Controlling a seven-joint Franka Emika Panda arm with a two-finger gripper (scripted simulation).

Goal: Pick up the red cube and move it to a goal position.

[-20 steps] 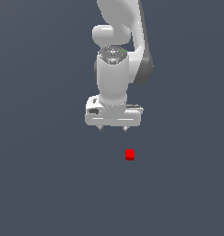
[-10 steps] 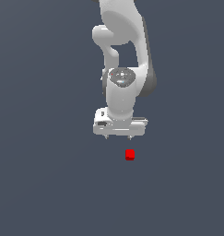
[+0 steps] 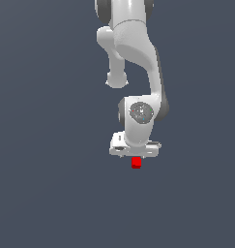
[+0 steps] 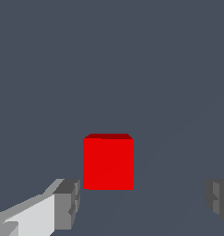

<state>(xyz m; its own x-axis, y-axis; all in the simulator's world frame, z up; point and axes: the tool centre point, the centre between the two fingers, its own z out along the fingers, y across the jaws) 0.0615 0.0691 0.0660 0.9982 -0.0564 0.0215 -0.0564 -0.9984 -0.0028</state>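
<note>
The red cube [image 3: 136, 163] is a tiny bright-red block on the dark grey floor. It shows just under the white gripper [image 3: 135, 154] in the exterior view. In the wrist view the cube [image 4: 108, 162] lies between the two grey fingertips, one fingertip [image 4: 67, 203] close beside it and the other [image 4: 218, 200] well apart from it. The gripper [image 4: 143, 203] is open and holds nothing. I cannot tell whether the near fingertip touches the cube. In the exterior view the fingertips are mostly hidden by the hand.
The white arm [image 3: 138, 53] rises above the gripper to the frame's top. The flat dark grey floor [image 3: 51, 193] surrounds the cube on all sides, with no other objects in view.
The gripper has come down and shifted toward the exterior view's right, ending low over the cube. The cube has not moved.
</note>
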